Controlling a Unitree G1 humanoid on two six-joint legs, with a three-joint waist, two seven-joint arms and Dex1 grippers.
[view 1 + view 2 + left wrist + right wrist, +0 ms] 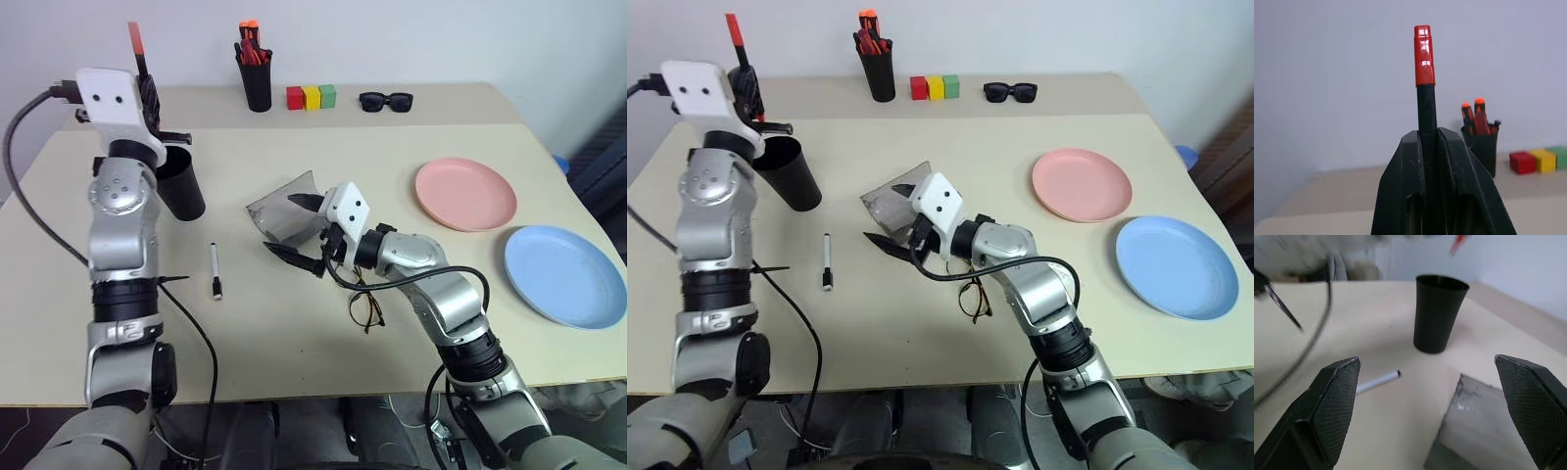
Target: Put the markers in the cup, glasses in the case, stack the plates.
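Observation:
My left gripper (148, 90) is raised above the black cup (182, 186) and is shut on a marker (1424, 54) whose red end sticks up past the fingers. A white marker with a black cap (215, 271) lies on the table in front of the cup. My right gripper (291, 225) stands open at the grey case (282, 210), one finger above it and one before it, with nothing between its fingers. The tortoiseshell glasses (366, 305) lie just under my right forearm. A pink plate (465, 193) and a blue plate (565, 274) lie side by side at the right, apart.
A narrow black holder with orange-red pens (257, 73), three coloured blocks (312, 96) and black sunglasses (385, 101) stand along the table's far edge. A cable (196, 343) hangs from my left arm near the white marker.

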